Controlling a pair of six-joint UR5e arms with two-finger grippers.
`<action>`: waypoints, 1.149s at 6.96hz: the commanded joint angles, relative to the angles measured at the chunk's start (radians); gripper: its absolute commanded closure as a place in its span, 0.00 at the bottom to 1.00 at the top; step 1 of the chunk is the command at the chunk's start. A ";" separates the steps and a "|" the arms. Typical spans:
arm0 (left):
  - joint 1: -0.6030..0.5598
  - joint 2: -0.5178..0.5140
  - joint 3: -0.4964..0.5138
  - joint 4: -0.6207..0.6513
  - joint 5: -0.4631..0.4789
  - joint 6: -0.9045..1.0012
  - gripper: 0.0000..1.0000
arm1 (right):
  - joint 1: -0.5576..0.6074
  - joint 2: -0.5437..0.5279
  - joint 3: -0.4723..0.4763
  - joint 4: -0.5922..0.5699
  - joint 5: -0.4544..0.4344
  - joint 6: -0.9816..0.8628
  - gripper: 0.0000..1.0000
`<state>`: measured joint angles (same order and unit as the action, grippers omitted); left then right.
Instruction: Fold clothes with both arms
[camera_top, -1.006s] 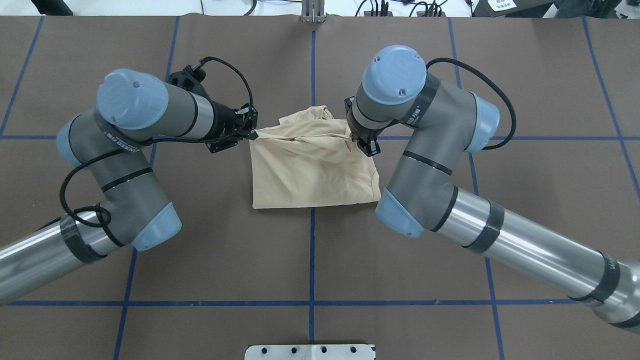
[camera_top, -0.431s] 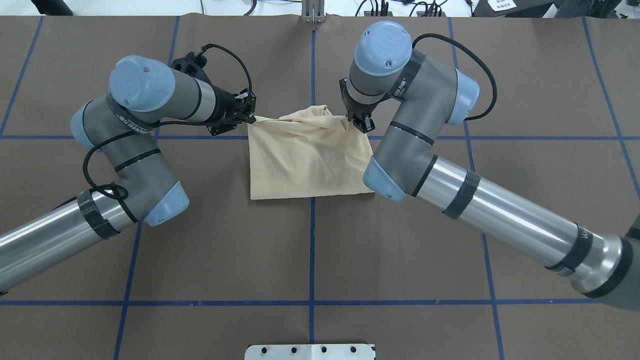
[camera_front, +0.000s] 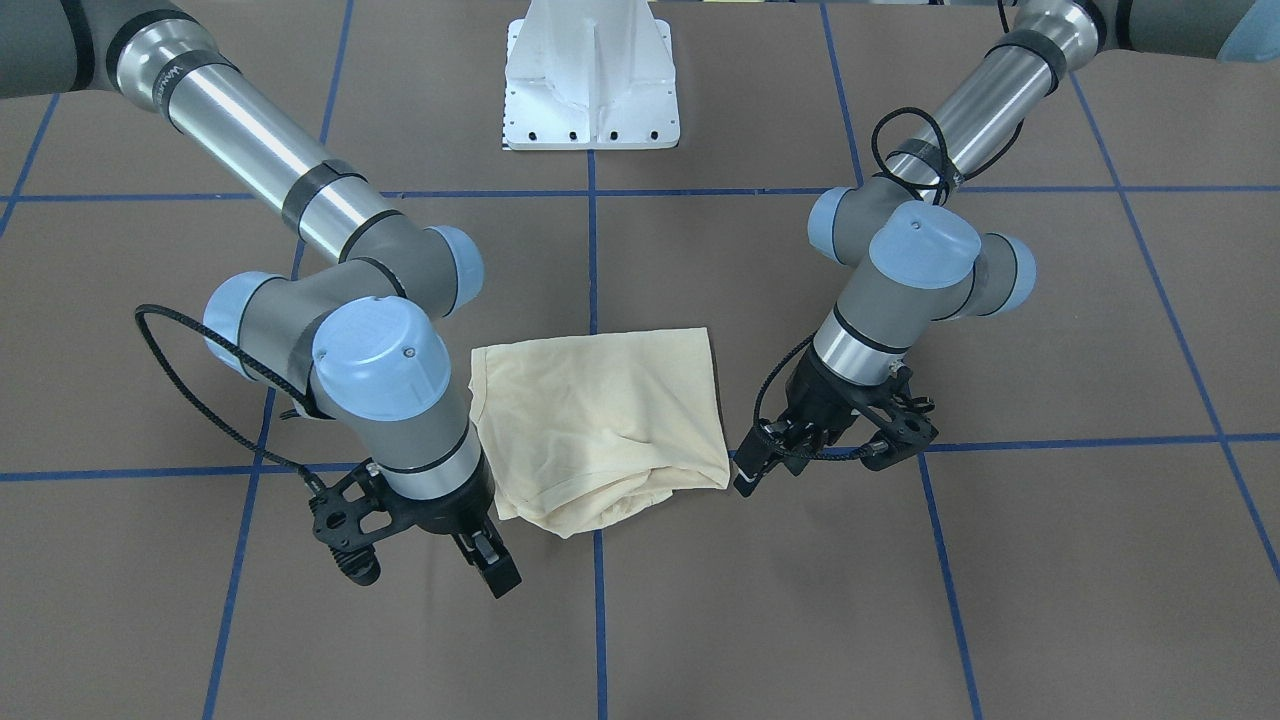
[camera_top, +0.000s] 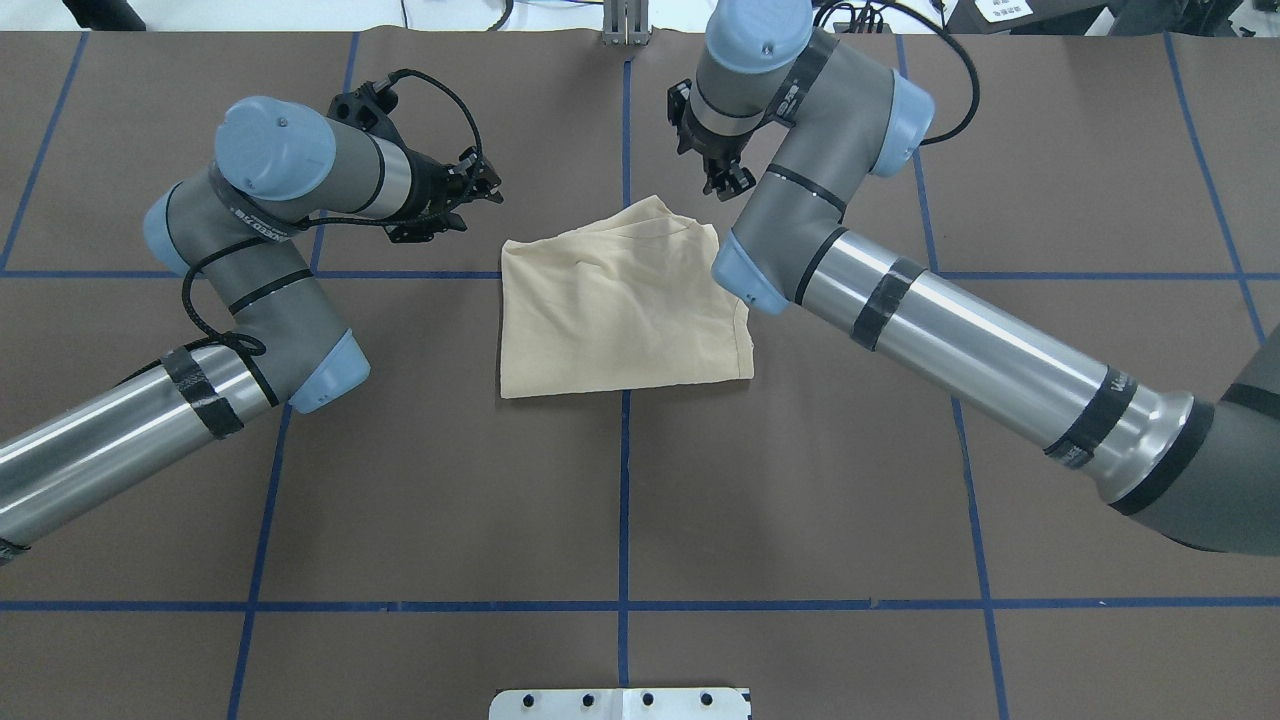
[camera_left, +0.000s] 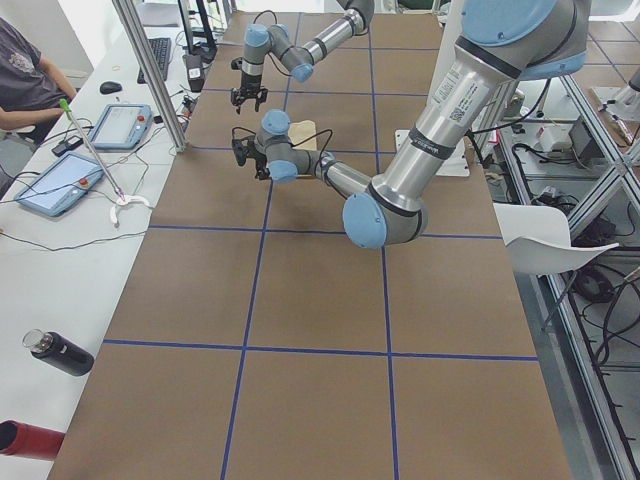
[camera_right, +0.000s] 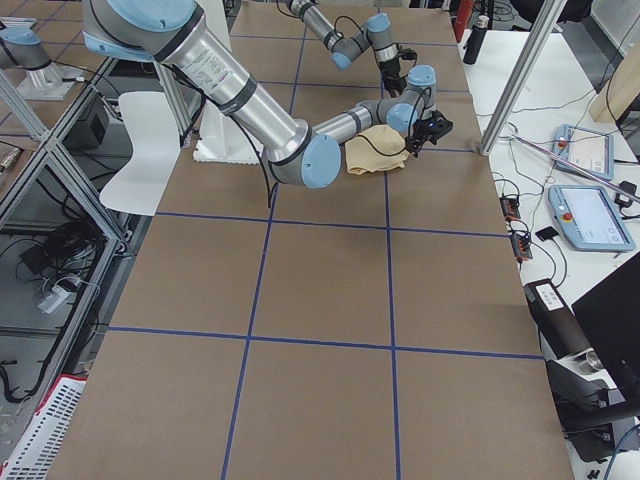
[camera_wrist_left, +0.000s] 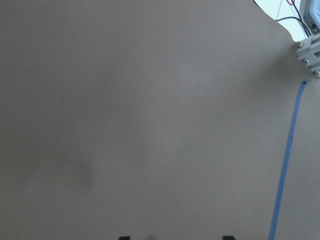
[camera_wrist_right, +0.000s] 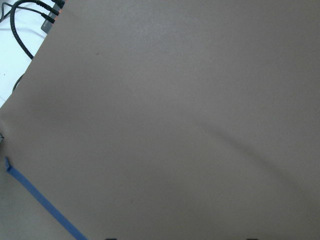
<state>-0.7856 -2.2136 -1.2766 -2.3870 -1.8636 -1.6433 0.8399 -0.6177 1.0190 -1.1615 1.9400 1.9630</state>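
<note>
The shirt (camera_top: 620, 310) lies as a roughly square folded packet in the middle of the surface (camera_top: 400, 500), plain side up with no print showing. It rests flat under its own weight; nothing holds it. Its edge nearest the robot is straight and tidy. The far edge is less so, rising to a soft peak and showing a rolled bulge in the front-facing view, probably because the layers were doubled over there. The left gripper (camera_top: 485, 185) hangs just beyond the shirt's far left corner, clear of the cloth, its fingers spread with nothing between them. The right gripper (camera_top: 728, 183) hangs just beyond the far right corner, also apart from the fabric. Its fingers are likewise spread and empty: its wrist view shows two tips wide apart over bare brown surface. Both wrist views show that surface, a strip of blue tape and some cables beyond the surface's edge, but no cloth, so neither gripper is above the shirt. Standing off with spread fingers, one at each far corner, suits a fold already laid, since closer fingers could snag the thin cloth. The rumpled far edge looks like the part most in need of smoothing.
</note>
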 joint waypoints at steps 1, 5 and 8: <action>-0.033 0.012 -0.004 0.005 -0.032 0.153 0.00 | 0.028 -0.087 0.051 -0.003 0.023 -0.149 0.00; -0.209 0.405 -0.318 0.028 -0.167 0.815 0.00 | 0.325 -0.515 0.328 -0.001 0.313 -0.922 0.00; -0.456 0.621 -0.340 0.029 -0.389 1.277 0.00 | 0.542 -0.692 0.328 -0.032 0.425 -1.495 0.00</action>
<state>-1.1386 -1.6724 -1.6147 -2.3595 -2.1628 -0.5359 1.3082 -1.2398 1.3451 -1.1702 2.3377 0.6918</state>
